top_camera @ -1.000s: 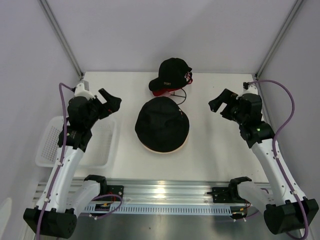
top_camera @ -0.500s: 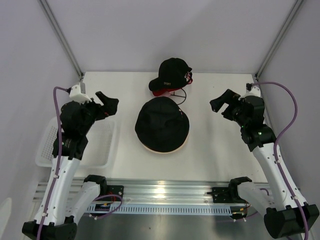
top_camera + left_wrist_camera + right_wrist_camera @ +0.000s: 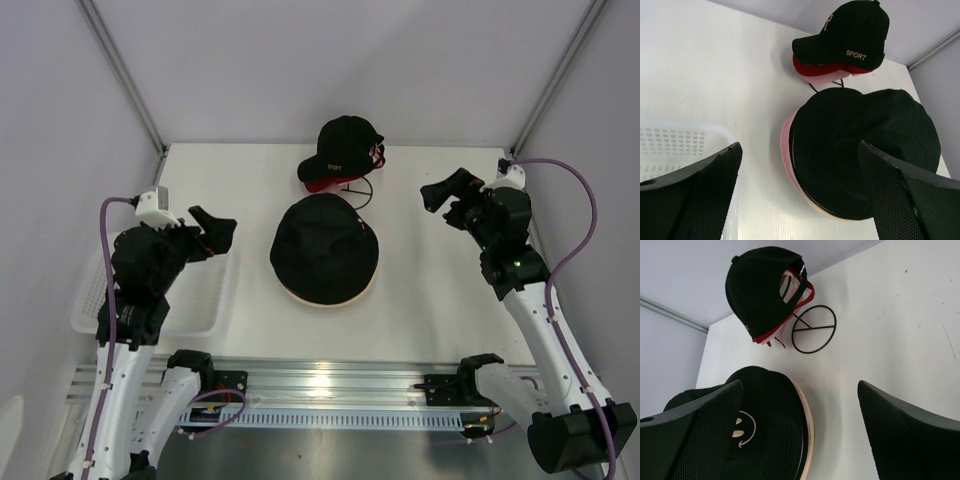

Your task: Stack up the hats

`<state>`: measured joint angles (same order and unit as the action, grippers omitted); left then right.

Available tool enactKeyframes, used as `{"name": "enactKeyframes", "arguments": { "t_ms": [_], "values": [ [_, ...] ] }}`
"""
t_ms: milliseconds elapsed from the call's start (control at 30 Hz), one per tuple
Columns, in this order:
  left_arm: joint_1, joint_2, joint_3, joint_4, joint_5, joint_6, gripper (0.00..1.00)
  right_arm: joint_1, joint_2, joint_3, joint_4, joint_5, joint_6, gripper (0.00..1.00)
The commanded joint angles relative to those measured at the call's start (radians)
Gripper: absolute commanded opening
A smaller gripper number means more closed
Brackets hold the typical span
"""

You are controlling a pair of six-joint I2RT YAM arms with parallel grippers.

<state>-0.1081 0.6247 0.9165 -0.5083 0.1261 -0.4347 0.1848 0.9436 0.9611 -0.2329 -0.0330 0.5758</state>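
Since the black hat (image 3: 324, 248) sits on top of the pink hat (image 3: 785, 145) and the beige hat (image 3: 809, 440), all three nested mid-table, I judge the stacking done. Only thin pink and beige brim edges show under the black one.

Left gripper (image 3: 213, 228): jaws wide, nothing in them, hovering left of the stack, well apart from it. Right gripper (image 3: 445, 193): jaws wide, empty, hovering right of the stack and a bit farther back.

Next move, my call: no more grasping, just park both arms clear. If anything, check the brims line up. The pink edge shows more on the left side.

Around: black cap (image 3: 342, 145) over a red and a pink cap, just beyond the stack on a wire hoop (image 3: 813, 329), not part of the job. White basket (image 3: 95, 290) sits at the table's left edge, under the left arm. Nothing blocks either arm.
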Motion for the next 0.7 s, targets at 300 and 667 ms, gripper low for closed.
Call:
{"name": "enactKeyframes", "arguments": {
  "t_ms": [300,667],
  "values": [
    [0.007,-0.215,-0.067,-0.035,-0.149,0.06,1.0,-0.004,0.034,0.019,0.034,0.079,-0.097,0.99],
    [0.007,-0.241,-0.156,-0.001,-0.165,0.074,1.0,-0.004,-0.019,-0.028,0.004,0.099,-0.114,0.99]
  ]
}}
